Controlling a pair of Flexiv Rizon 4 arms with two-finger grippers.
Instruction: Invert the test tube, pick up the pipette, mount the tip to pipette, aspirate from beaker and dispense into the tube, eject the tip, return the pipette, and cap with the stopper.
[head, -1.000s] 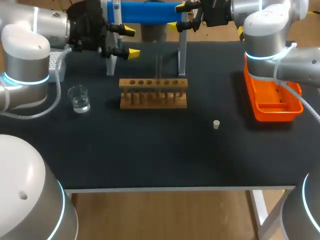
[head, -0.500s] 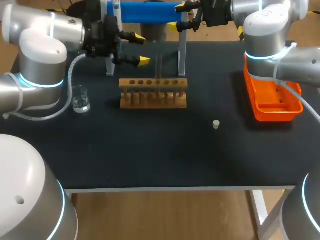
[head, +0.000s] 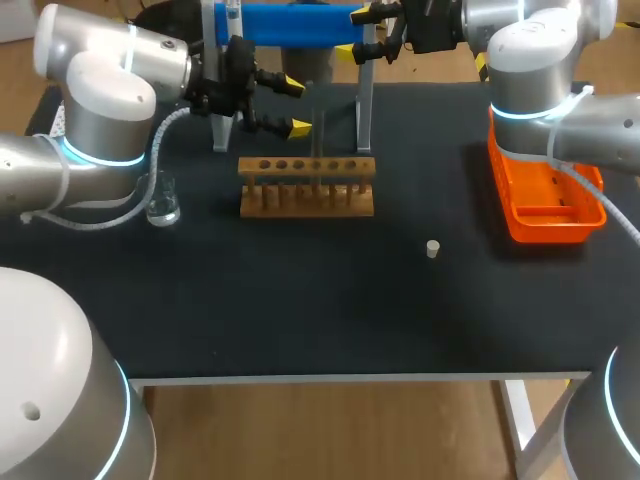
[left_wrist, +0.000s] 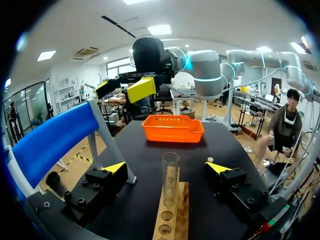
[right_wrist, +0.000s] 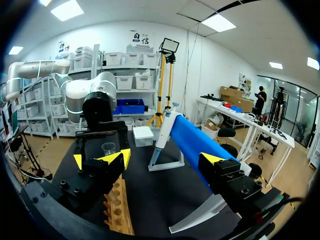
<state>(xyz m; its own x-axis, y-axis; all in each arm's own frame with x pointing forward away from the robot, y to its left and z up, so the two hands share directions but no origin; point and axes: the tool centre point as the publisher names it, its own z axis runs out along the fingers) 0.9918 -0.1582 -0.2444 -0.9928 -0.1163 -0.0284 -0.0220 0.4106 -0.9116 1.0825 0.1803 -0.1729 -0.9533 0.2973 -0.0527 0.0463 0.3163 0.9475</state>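
A black counter (head: 330, 310) is seen from above, with a wooden rack (head: 307, 187) at its middle. A clear glass test tube (left_wrist: 170, 176) stands upright in one of the rack's holes. The left hand (left_wrist: 167, 167) is level with the tube's upper part. Its fingers are spread wide, one yellow tip on each side of the glass and neither touching it, and it holds nothing. The right hand (head: 353, 31) hangs at the far edge, also wide open and empty. It is near the blue-topped stand (head: 290, 23) that carries the pipette (right_wrist: 162, 134).

The likely trouble lies in the closing. If one finger meets the glass before the other, it could push the tube against the hole's edge, tipping it or shifting the light rack. The glass looks smooth and thin. Too soft a grip and it may slip when turned over; too hard and it may crack. Lifting at a slant could drag the tube against the rack and pull the rack up with it.
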